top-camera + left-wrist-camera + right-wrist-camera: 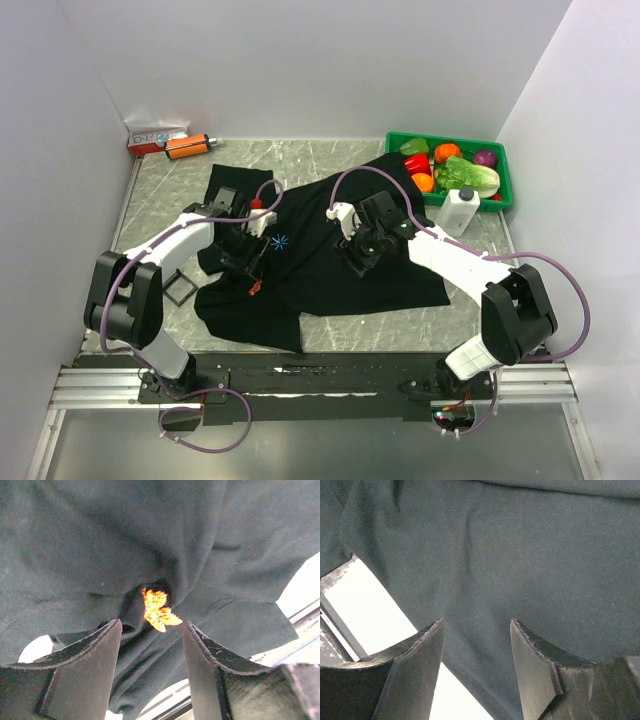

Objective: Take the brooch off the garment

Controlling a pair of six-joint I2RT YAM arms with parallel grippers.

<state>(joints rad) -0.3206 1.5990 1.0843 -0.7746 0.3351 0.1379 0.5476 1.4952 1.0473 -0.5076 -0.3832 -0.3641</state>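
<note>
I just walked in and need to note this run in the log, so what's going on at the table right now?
Two robot arms are working over a black garment spread on the table. The left gripper is open, its fingers on either side of the small orange brooch, which sits in a fold of the cloth and is not yet gripped. The right gripper is also open, over a plain stretch of the garment.

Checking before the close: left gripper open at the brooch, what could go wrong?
1. The brooch sits in a fold of the garment; the open left gripper may pinch cloth with it.
2. The right gripper is open, gripping nothing, so a pull could drag the garment along.
</note>
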